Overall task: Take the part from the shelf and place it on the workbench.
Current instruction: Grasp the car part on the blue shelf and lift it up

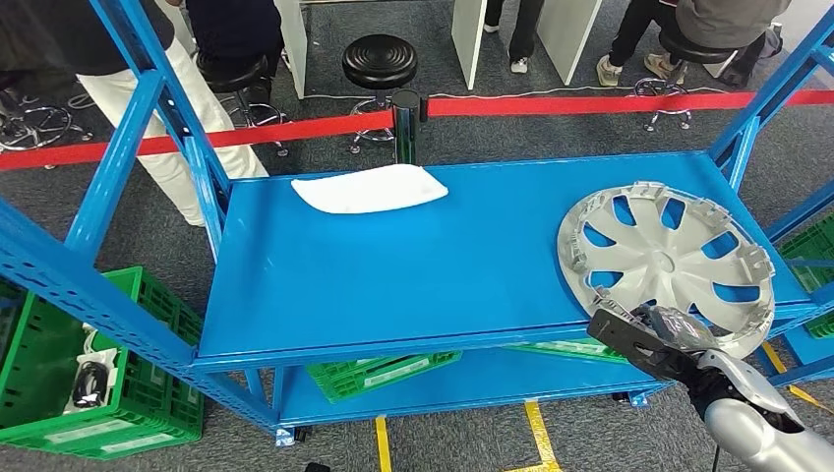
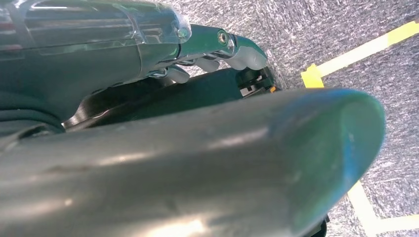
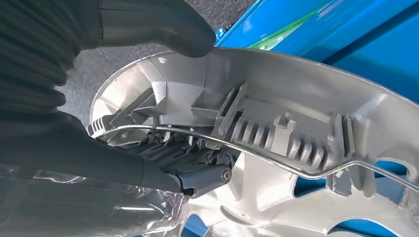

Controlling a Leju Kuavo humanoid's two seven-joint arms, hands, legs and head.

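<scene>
Head view: right hand [image 1: 657,334] meets the near rim of the silver wheel cover [image 1: 664,258], which lies flat at the right end of the blue shelf [image 1: 413,265]. Lifting should keep it level, clear of the uprights.

Right wrist view: thumb [image 3: 163,24] outside, fingers [image 3: 197,165] inside, pinching the rim.

Left wrist view: left hand [image 2: 212,49] hangs over floor, fingers open, holding nothing.

Bright even light; perhaps slight blur
</scene>
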